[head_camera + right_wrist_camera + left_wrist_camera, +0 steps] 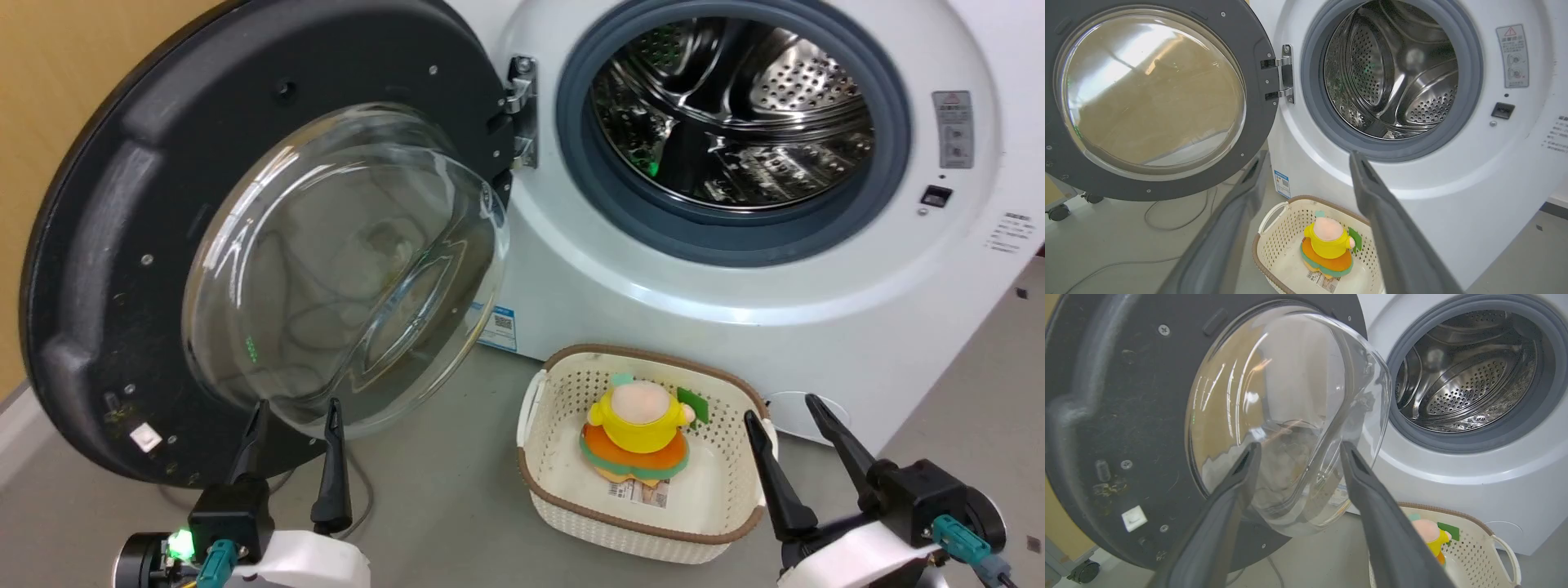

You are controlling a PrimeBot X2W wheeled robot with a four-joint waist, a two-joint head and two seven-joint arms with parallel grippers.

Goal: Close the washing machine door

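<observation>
The washing machine door [106,245] stands swung wide open to the left on its metal hinge [521,110], black rim and bulging clear glass facing me. The white washing machine [735,327] shows its steel drum [735,106] inside a grey seal. My left gripper [296,406] is open at the lower left, its tips just below the glass bowl's bottom edge. In the left wrist view that gripper [1298,451] frames the door [1126,396] with nothing between its fingers. My right gripper [781,406] is open at the lower right, beside the basket. The right wrist view shows the right gripper [1308,157], the door [1151,94] and the machine [1474,183].
A cream basket [547,482] holding a yellow and orange plush toy [641,433] sits on the grey floor before the machine. A cable [1167,220] trails on the floor under the door. A tan wall [49,98] lies behind the door at left.
</observation>
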